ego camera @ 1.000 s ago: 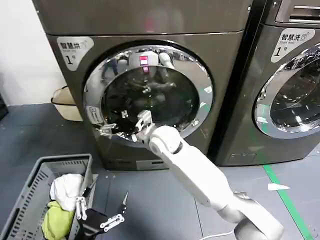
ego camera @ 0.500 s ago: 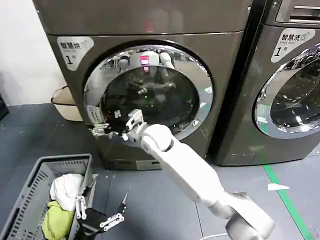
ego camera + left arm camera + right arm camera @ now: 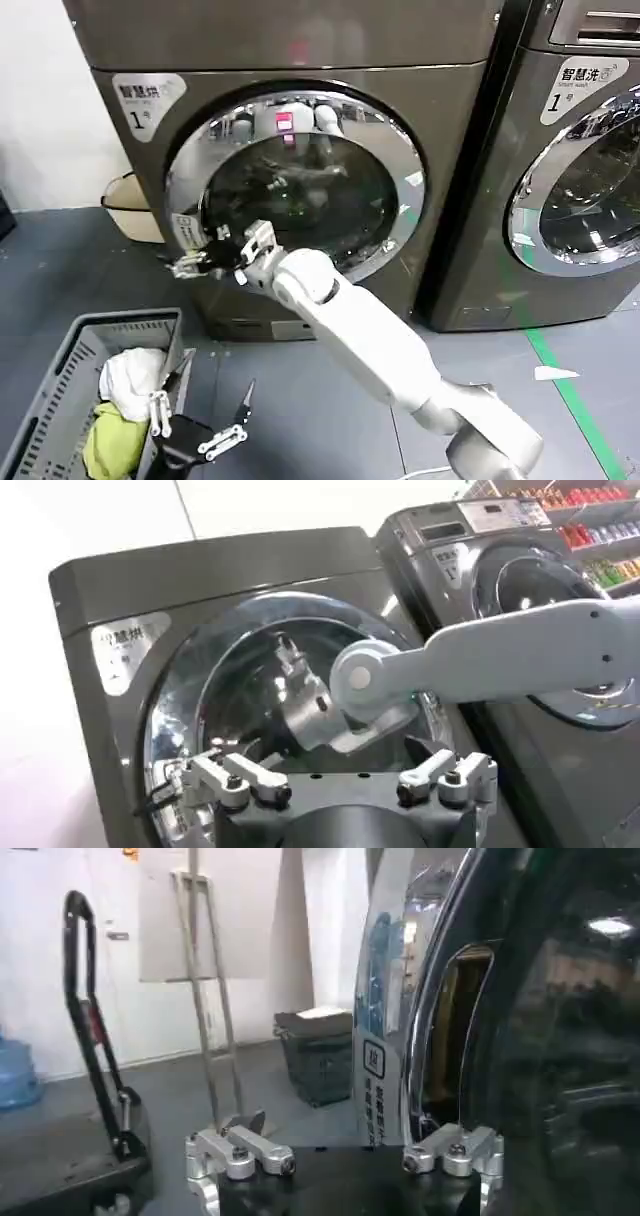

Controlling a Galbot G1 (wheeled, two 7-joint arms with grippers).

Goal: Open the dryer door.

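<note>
Head view: grey floor (image 3: 80,265), white wall (image 3: 40,110), green tape (image 3: 575,400).

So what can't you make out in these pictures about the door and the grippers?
- Head view: whether the right gripper actually hooks the dryer door; its own fingers and wrist cover the rim's edge.
- Right wrist view: the rim's handle recess is dark, so the latch stays unseen.
- Head view: the left gripper by the basket is partly cut off by the bottom edge.
</note>
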